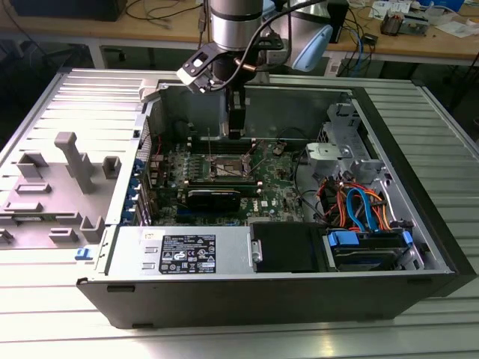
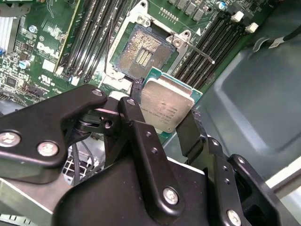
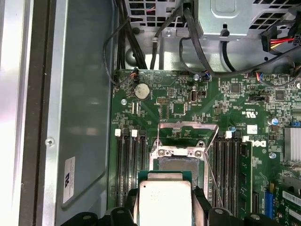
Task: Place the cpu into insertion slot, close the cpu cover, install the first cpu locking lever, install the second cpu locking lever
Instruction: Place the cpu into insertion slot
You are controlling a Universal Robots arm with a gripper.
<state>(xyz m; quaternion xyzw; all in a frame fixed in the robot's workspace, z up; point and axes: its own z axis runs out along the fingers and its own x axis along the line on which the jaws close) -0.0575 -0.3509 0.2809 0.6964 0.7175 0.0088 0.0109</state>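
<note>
While the grey robot arm (image 1: 233, 22) reaches straight down into the open black computer case (image 1: 262, 299), its black two-finger gripper (image 2: 164, 104) clamps the small square silver-topped cpu (image 2: 170, 109) just above the empty motherboard socket (image 2: 138, 54).

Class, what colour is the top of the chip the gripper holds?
The chip is silver-grey, green-edged; clearest in the second wrist view.
</note>
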